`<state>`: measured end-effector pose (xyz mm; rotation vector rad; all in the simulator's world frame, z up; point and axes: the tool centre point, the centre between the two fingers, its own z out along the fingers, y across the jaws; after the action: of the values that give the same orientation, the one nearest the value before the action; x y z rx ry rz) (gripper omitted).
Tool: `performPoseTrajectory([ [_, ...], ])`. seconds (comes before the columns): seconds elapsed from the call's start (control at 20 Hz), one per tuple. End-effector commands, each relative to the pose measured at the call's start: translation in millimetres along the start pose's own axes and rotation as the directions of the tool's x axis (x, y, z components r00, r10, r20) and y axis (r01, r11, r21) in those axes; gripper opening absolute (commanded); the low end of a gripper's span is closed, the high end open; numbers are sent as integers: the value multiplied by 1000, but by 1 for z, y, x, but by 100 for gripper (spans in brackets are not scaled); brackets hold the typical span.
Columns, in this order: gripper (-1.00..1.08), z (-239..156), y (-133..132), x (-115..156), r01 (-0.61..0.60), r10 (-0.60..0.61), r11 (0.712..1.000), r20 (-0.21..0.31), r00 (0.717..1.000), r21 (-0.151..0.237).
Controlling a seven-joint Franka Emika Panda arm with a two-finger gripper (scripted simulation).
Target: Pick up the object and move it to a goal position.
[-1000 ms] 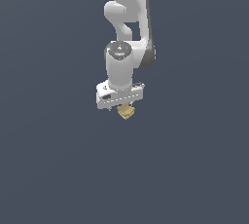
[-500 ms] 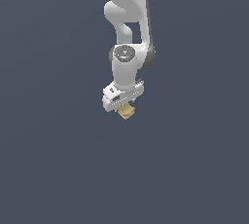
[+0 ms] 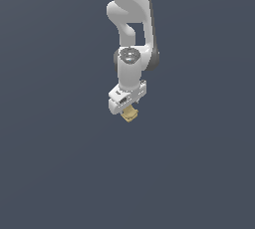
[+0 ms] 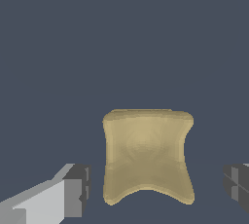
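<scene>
Below the white arm (image 3: 130, 19), in the exterior view, we see the gripper (image 3: 128, 109) pointing down at a plain dark grey-blue surface (image 3: 60, 173), the hand body slightly turned so it looks skewed. Right under it sits the object (image 3: 130, 114), a small tan-yellow lump, partly covered by the hand from above. We cannot tell from this view whether it rests on the surface or hangs off it; no shadow or edge helps.

From the wrist view we get the object (image 4: 146, 157) much larger: flat-topped, sides pinching in at the middle, two flared corners and a curved notch on the near edge, faceted and uneven. It lies between the two fingers. One dark finger pad (image 4: 78, 189) with its white mount is just beside one side of the object, with a thin strip of background showing between them. The other dark pad (image 4: 237, 185) is at the frame edge, well apart from the object's other side. So we read the fingers as spread, not pinching the object, with the object off-centre, closer to the first pad. No contact is visible on either side.
</scene>
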<state>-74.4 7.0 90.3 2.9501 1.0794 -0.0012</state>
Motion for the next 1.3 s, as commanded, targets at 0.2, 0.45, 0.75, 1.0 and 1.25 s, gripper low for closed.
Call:
performPoseTrajectory([
  [0.2,100,3,0,0,4,-4,1000,0,1000,0],
  [0.45,100,21,-1,-1,6,-6,1000,0,1000,0],
  [0.75,100,46,-1,-1,8,-8,1000,-1,1000,0],
  [1.0,-100,51,-1,-1,8,-8,1000,-1,1000,0],
  [1.25,-100,51,-1,-1,8,-8,1000,-1,1000,0],
])
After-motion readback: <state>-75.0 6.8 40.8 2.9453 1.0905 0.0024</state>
